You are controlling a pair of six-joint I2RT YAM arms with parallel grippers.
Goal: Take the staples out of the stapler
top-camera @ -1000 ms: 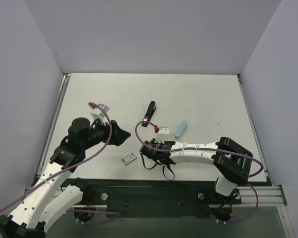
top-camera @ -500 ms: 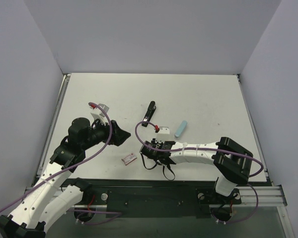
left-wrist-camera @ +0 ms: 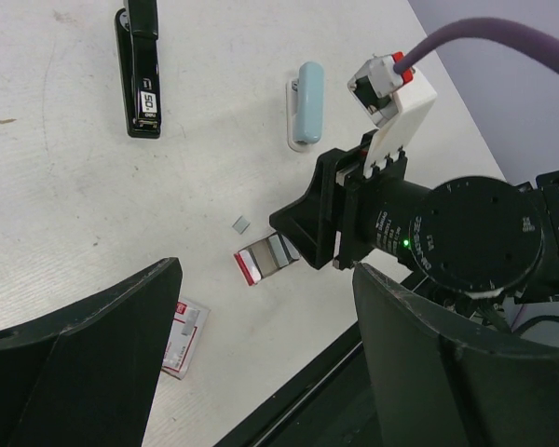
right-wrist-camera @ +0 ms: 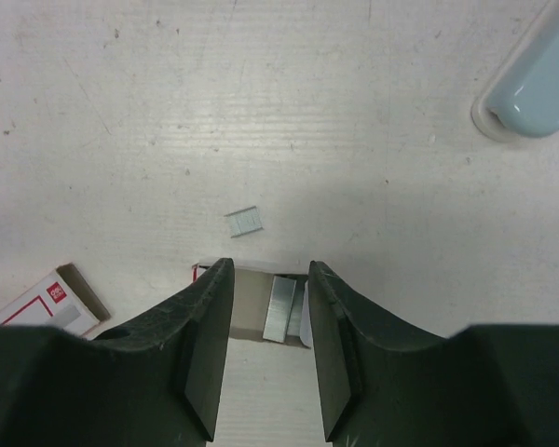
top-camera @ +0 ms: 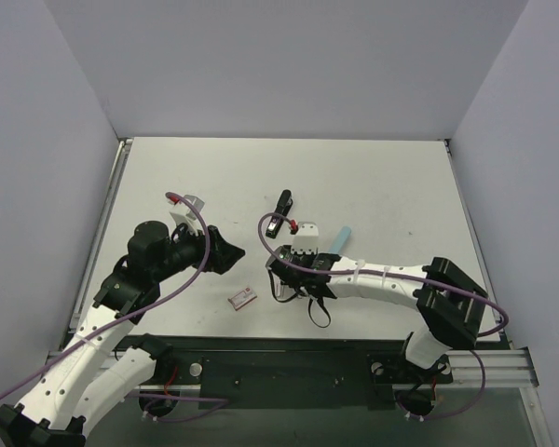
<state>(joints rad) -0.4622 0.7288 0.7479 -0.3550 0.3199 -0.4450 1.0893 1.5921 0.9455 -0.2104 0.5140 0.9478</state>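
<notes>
White scuffed table (top-camera: 382, 177) bears the stapler (top-camera: 283, 200) between lilac walls (top-camera: 289, 65).

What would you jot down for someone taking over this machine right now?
The left hand is open and empty.
The right hand is open and empty, over an open staple box.
The stapler lies on the table, clear of both hands.
The staples: one tiny strip lies loose between stapler and box.
Done: that strip seems to be out.
Left: check the stapler; whether more remain inside cannot be seen.
</notes>
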